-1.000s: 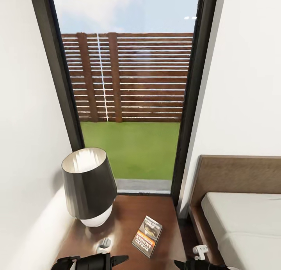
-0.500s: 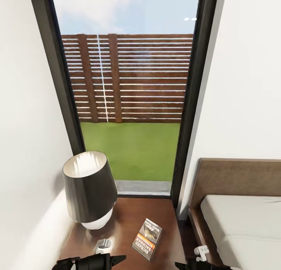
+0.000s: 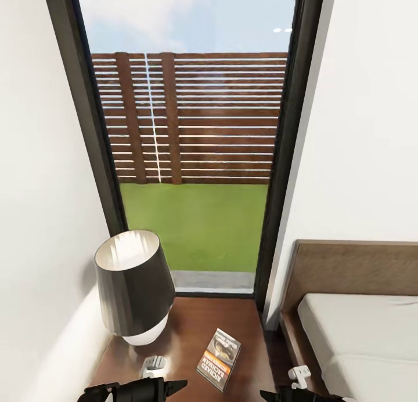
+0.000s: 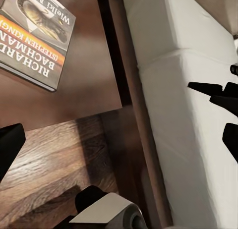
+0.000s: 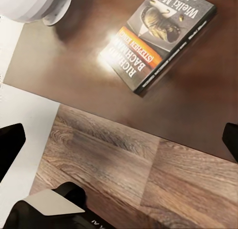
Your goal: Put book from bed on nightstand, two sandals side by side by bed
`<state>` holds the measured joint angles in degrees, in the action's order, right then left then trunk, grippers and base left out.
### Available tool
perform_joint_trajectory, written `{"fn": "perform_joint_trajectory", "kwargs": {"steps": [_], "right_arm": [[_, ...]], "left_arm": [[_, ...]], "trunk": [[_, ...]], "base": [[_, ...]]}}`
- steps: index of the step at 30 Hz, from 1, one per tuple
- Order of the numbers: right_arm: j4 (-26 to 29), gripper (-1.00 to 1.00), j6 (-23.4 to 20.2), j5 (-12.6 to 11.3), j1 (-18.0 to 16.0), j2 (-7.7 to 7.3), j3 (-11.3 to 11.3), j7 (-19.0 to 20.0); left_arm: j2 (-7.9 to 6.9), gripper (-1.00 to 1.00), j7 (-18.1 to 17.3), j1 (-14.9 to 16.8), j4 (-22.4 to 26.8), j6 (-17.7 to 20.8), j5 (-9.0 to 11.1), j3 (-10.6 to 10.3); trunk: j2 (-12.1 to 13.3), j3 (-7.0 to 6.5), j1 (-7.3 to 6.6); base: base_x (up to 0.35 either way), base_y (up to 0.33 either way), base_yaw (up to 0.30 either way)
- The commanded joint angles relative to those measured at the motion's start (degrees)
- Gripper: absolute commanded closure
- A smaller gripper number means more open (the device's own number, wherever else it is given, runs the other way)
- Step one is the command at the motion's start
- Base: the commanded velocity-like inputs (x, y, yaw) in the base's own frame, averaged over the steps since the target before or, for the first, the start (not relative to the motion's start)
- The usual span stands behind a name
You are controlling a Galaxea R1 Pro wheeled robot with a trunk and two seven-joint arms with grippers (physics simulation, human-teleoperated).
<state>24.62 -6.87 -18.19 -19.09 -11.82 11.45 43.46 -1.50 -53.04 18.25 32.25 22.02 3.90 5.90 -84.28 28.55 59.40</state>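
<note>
The book (image 3: 219,358), a dark paperback with an orange band, lies flat on the glossy reddish-brown nightstand (image 3: 194,318), to the right of the lamp. It also shows in the left wrist view (image 4: 34,35) and the right wrist view (image 5: 156,38). The bed (image 3: 363,332) with its pale mattress stands right of the nightstand. My left gripper (image 3: 139,388) (image 4: 119,142) and right gripper (image 3: 299,395) (image 5: 119,140) hover at the nightstand's near edge, both open and holding nothing. The sandals are out of view.
A black-shaded lamp (image 3: 132,286) with a white base takes up the nightstand's left half. A tall dark-framed window (image 3: 197,129) is straight ahead, with white walls on both sides. Wood-plank floor (image 5: 124,164) lies below the grippers, and a narrow gap separates the nightstand from the bed frame (image 4: 134,115).
The whole picture has slid slightly downward, so the camera has moved. The book stays where it lay on the nightstand and both grippers remain open.
</note>
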Motion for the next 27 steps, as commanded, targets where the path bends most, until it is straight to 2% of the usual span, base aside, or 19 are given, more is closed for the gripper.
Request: {"fn": "perform_joint_trajectory", "kwargs": {"steps": [1, 8, 11, 13, 17, 23, 24, 27], "right_arm": [[0.08, -1.00, -0.54, -0.57, -0.02, -0.05, 0.24, 0.05], [0.08, -1.00, -0.56, -0.50, 0.00, -0.04, 0.24, 0.05], [0.08, -1.00, -0.52, -0.39, -0.01, -0.04, 0.18, -0.02], [0.08, -1.00, -0.51, -0.36, 0.01, -0.04, 0.12, -0.03], [0.03, -1.00, -0.51, -0.36, 0.02, -0.04, 0.08, -0.04], [-0.01, -1.00, -0.51, -0.36, 0.02, -0.04, 0.07, -0.04], [-0.01, -1.00, -0.51, -0.42, 0.01, -0.04, 0.07, -0.03], [-0.01, -1.00, -0.51, -0.50, 0.02, -0.04, 0.07, 0.00]], "left_arm": [[0.00, -1.00, -0.13, 0.03, 0.00, 0.57, 0.32, 0.09], [0.01, -1.00, -0.03, 0.03, 0.00, 0.49, 0.32, 0.08], [0.02, -1.00, 2.54, 0.03, 0.00, -0.02, 0.32, 0.15], [0.11, -1.00, 8.39, 0.03, -0.04, -2.63, 0.37, 0.16], [0.22, -1.00, 15.28, 0.03, -0.08, -5.42, 0.54, 0.18], [0.13, -1.00, 18.81, 0.03, -0.08, -7.01, 0.52, 0.32], [0.16, -1.00, 22.43, 0.03, -0.08, -7.48, 0.50, 0.28], [0.33, -1.00, 26.63, 0.03, -0.08, -8.62, 0.52, 0.19]], "trunk": [[0.38, -0.12, -0.23], [3.19, -1.38, -1.77], [4.39, -1.92, -2.42], [5.19, -2.28, -2.86], [6.80, -3.00, -3.74], [9.21, -4.07, -5.06], [9.61, -4.25, -5.28], [10.81, -4.79, -5.94]], "base": [[0.000, 0.000, 0.000], [0.000, 0.000, 0.000], [0.000, 0.000, 0.000], [0.000, 0.000, 0.000], [0.000, 0.000, 0.000], [0.000, 0.000, 0.000], [0.000, 0.000, 0.000], [0.000, 0.000, 0.000]]}}
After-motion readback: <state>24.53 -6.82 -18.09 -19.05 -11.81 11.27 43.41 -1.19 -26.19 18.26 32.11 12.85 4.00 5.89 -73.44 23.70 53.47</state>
